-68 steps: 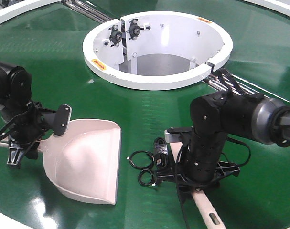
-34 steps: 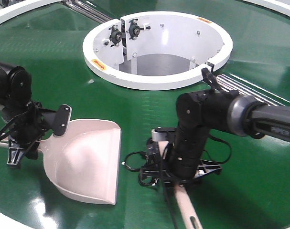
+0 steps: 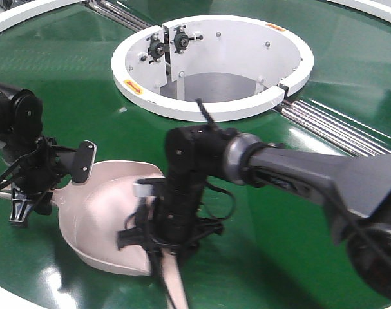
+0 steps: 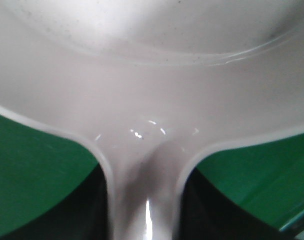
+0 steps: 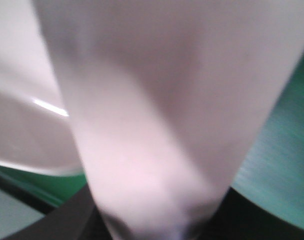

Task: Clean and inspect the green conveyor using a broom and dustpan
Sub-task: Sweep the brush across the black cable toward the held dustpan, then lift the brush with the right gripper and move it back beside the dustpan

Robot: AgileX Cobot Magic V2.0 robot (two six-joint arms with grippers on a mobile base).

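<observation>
Between the jaws of the left hand (image 3: 50,190) sits the straight neck of the wide beige plastic dustpan (image 3: 111,222), clamped tight on both sides. Its scoop rests on the glossy dark-green conveyor belt (image 3: 279,219) just ahead of that hand. Beside it, the right hand (image 3: 162,235) is closed round the slim beige plastic broom (image 3: 174,286), whose far end reaches over the scoop while the handle trails out behind the hand. Both tools look light, stiff and slick, so I judge a firm hold on the handle safest, near the neck for control.
</observation>
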